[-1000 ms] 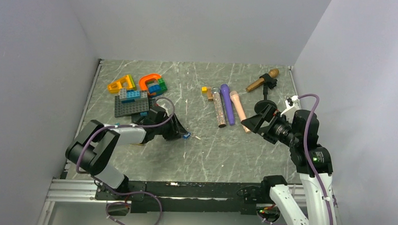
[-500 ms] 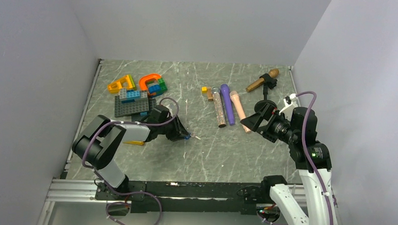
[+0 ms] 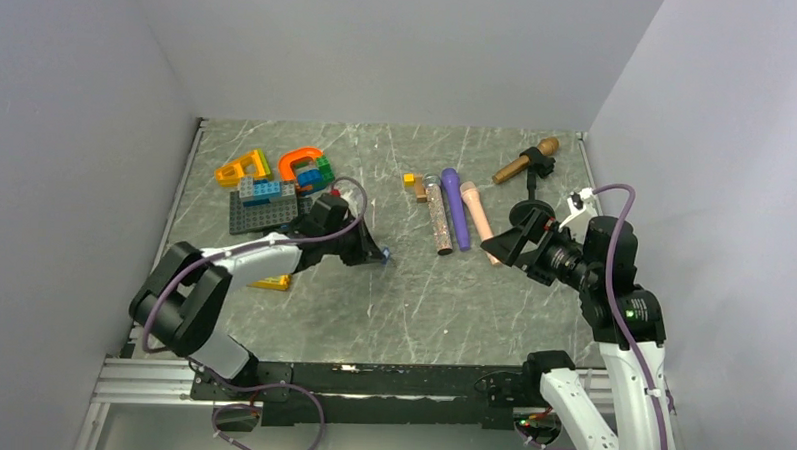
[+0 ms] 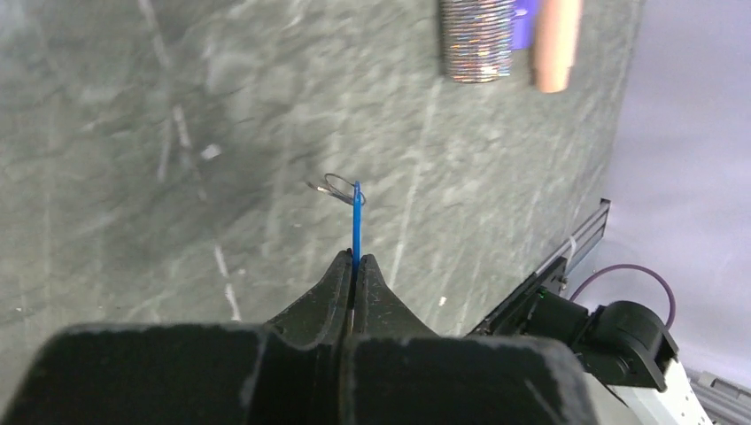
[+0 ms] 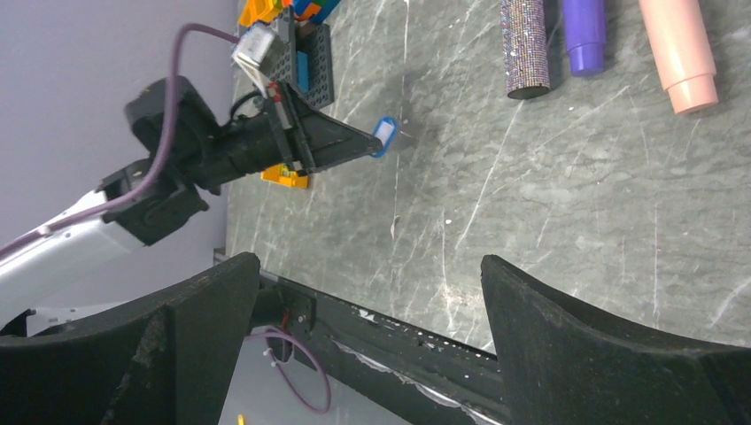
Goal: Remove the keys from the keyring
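- The left gripper (image 4: 353, 266) pinches the keyring (image 4: 355, 221), which juts edge-on from its fingertips, apparently lifted off the table (image 4: 133, 133) so its far end is free.
- A thin wire loop (image 4: 337, 185) hangs at that tip; I can make out no keys.
- The right gripper (image 5: 365, 261) is spread wide, well apart and facing the keyring, seemingly ready to take the loop.
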Available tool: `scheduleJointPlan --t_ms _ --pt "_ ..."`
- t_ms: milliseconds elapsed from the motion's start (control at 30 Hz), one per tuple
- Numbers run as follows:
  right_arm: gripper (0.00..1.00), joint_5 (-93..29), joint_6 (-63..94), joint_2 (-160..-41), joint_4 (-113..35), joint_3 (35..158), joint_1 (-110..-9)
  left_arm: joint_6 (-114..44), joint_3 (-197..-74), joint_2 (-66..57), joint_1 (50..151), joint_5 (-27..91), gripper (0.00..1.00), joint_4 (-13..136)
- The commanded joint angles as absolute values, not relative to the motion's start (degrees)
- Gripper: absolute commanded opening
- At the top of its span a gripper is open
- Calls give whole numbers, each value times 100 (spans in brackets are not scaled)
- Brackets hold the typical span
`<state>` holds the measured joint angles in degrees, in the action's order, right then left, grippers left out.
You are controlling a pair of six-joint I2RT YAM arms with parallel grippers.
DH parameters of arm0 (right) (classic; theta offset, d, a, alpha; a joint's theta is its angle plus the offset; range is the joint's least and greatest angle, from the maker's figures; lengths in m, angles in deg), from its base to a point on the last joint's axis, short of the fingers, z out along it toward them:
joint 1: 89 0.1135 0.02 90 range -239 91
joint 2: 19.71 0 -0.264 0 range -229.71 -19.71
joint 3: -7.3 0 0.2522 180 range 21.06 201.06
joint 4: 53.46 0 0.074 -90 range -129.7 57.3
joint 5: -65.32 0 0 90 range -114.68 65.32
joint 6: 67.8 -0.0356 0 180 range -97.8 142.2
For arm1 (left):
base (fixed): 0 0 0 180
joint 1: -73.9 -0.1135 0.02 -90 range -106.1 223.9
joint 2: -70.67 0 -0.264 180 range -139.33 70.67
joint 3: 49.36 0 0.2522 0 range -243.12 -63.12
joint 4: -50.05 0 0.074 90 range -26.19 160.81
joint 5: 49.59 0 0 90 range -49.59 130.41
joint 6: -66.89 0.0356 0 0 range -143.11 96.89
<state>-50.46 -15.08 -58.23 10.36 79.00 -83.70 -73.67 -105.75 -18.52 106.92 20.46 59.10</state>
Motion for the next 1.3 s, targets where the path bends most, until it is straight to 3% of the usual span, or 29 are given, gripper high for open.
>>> scheduleJointPlan --t_ms 0,233,633,1033,1267 --pt "100 -5249 -1571 -5835 662 8152 -8374 -6777 -11245 -1164 10796 2347 0 6832" --pt "100 -6263 -1775 -6344 -337 8278 -8373 -6318 -12113 -384 10866 2542 0 8091" --pt "100 -7472 -2914 -6952 -4305 7669 -8323 -7111 -14158 140 10869 3153 0 10244" --pt "100 -6195 -2198 -7658 -6673 7289 -6829 -8027 -15375 294 10869 3028 0 11219" --pt "99 -5573 -952 -8308 -6728 7612 -5719 -8285 -15782 475 10864 3007 0 11515"
